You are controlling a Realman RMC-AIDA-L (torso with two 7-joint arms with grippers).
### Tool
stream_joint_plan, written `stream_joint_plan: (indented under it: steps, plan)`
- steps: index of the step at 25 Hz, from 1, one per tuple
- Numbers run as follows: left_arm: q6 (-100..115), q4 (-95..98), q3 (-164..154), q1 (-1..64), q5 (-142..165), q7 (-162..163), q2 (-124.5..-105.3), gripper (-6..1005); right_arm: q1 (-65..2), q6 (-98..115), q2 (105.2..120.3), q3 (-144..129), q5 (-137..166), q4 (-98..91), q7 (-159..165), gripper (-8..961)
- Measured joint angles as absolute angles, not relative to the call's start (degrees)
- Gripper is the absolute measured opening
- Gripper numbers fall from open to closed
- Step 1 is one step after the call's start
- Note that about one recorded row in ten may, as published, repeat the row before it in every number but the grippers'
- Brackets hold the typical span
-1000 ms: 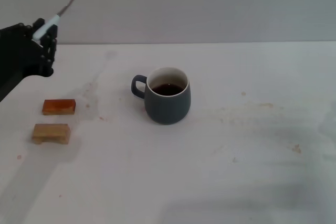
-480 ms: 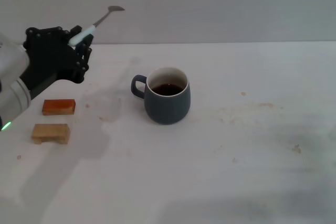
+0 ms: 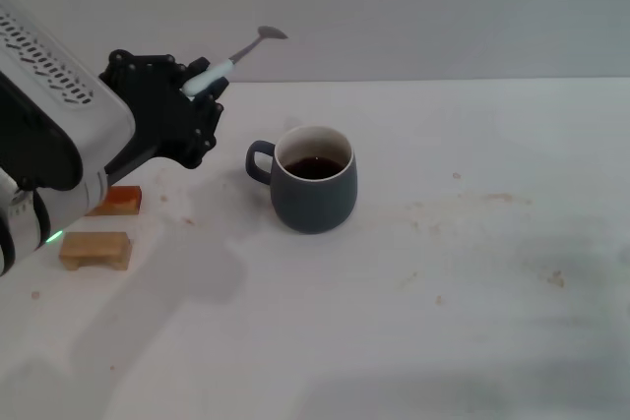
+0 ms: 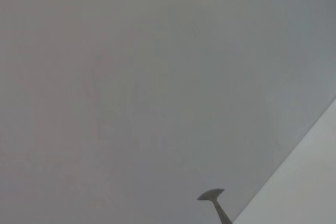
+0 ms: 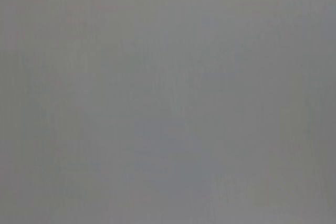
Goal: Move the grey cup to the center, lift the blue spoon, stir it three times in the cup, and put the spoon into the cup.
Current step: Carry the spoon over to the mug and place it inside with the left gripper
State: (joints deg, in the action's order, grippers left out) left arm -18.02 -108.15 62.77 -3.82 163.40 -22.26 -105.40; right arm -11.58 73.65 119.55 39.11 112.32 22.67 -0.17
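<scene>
1. Head view: left gripper (image 3: 202, 86) raised above the counter (image 3: 443, 322), up-left of the grey cup (image 3: 313, 190). Black fingers (image 3: 197, 110) closed on the pale blue handle of the blue spoon (image 3: 239, 52).

2. Spoon tilted in that grip: handle low in the fingers, metal bowl highest, pointing up and toward the robot's right, seen against the grey wall (image 3: 413, 7). Bowl is clear of the cup, above and left of the rim, not touching it.

3. Cup stands upright near the middle of the counter. Loop handle faces the robot's left, toward the gripper. Pale inside, dark liquid visible.

4. Two small wooden blocks at the counter's left side: orange block (image 3: 123, 201) partly hidden behind the left arm, tan block (image 3: 95, 249) nearer the robot, just beside it. Both well apart from the cup.

5. Left wrist view: only the spoon's metal bowl and a short length of neck, at the frame's edge, against the wall, with a lighter wedge of counter at one corner. No cup, no blocks, no fingers in it; the head view alone gives those and the grip.

6. Right wrist view: flat grey, nothing to tell apart. Right gripper shows in no view, so cannot tell how its fingers stand.

7. Counter surface pale, with faint smudges and brownish specks right of the cup.
</scene>
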Motion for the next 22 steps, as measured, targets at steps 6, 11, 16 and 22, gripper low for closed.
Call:
stream_joint_plan:
  steps: [6, 11, 16, 22]
  plan:
    - [-21.9, -109.7, 63.7, -3.4, 153.5, -32.2, -105.70, 173, -11.4, 73.7, 119.53, 39.1, 112.3, 22.6, -0.2, -2]
    - [-27.2, -111.0, 64.9, -3.9, 149.2, -40.6, -108.62, 173, -11.3, 73.7, 119.53, 39.0, 111.8, 22.3, -0.2, -2]
    - [-31.7, -111.8, 66.8, -4.7, 146.8, -46.3, -111.75, 173, -10.8, 73.7, 119.53, 39.0, 111.7, 22.3, -0.2, -2]
    - [-34.5, -110.7, 68.5, -4.9, 145.2, -49.8, -114.34, 173, -10.3, 73.7, 119.57, 39.0, 111.7, 22.3, -0.1, -2]
